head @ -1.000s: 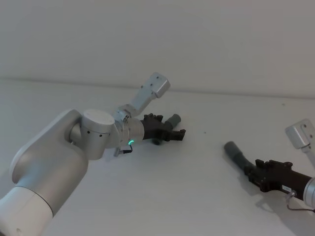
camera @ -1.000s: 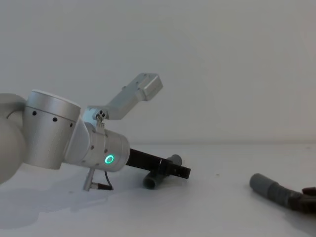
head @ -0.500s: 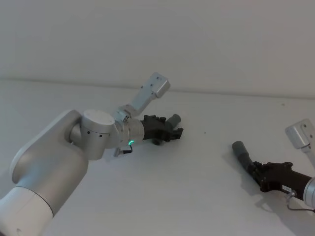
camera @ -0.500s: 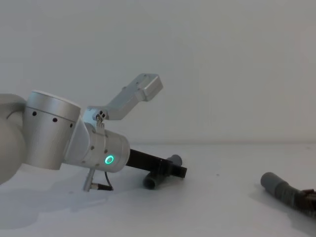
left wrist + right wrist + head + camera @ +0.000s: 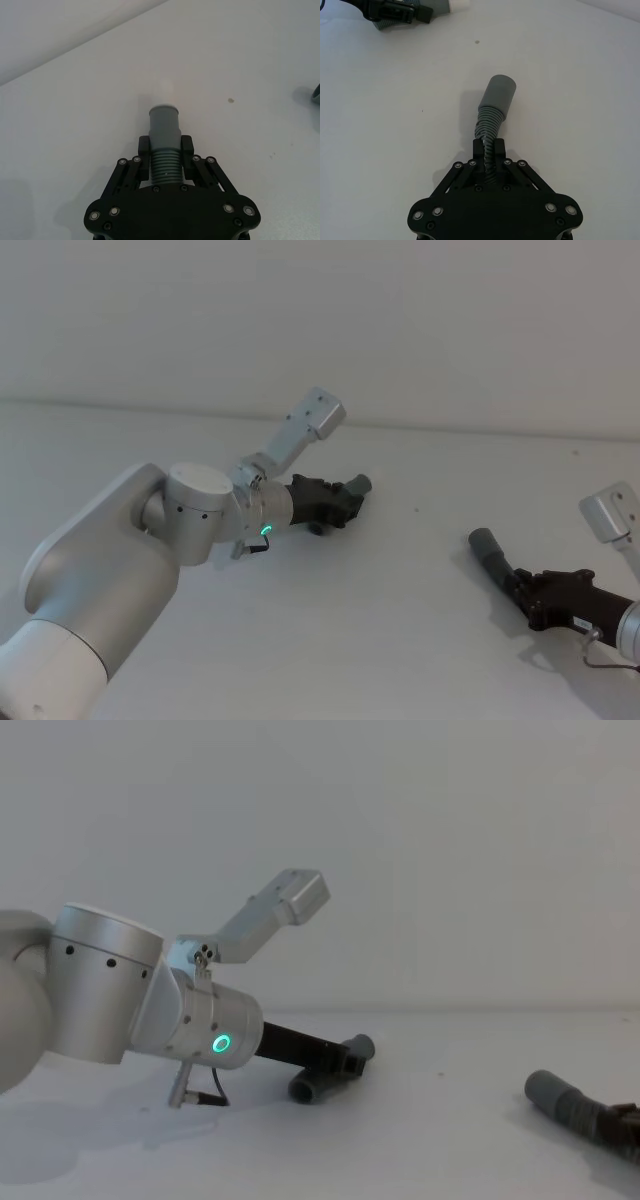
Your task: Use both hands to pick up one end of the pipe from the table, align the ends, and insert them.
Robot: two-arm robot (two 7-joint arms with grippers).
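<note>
The left gripper sits low over the table, left of the middle and toward the far side. Its fingers are clamped on the ribbed part of the short piece of pipe. The narrow cuff of that piece juts out beyond the fingertips and points right and away. In the chest view the narrow cuff lies along the table, while the other end of the short piece lies nearer, just below the left gripper. A green light ring glows on the left arm's wrist. The right gripper is at the near right, its fingers closed on the thin ribbed stretch of the long hose. The wide cuff stands out ahead of the right gripper, pointing left and away. In the chest view the wide cuff is low near the table; I cannot tell whether it touches. The two cuffs are well apart, with bare table between them.
</note>
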